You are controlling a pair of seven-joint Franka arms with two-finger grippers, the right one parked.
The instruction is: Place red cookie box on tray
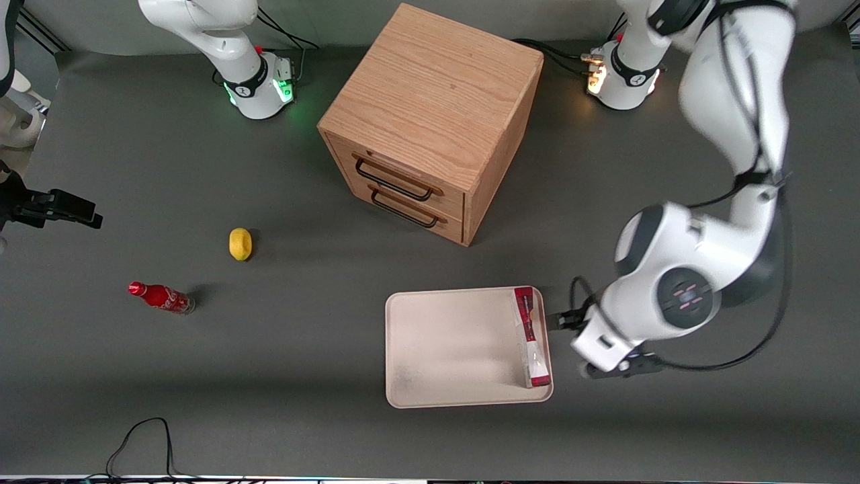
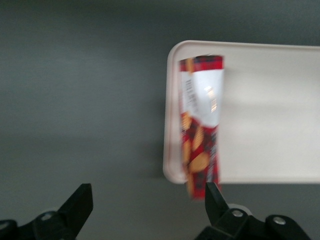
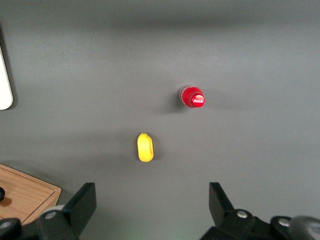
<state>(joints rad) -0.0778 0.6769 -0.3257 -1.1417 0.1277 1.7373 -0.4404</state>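
Empty and spread wide, the end effector (image 2: 145, 200) hovers beside the tray (image 2: 270, 100); the red cookie box (image 2: 201, 125) standing on edge against the nearest rim could tip off.

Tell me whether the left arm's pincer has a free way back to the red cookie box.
Probably yes. The pincer is open beside the tray, right next to the red cookie box at the tray's near edge; nothing stands between them.
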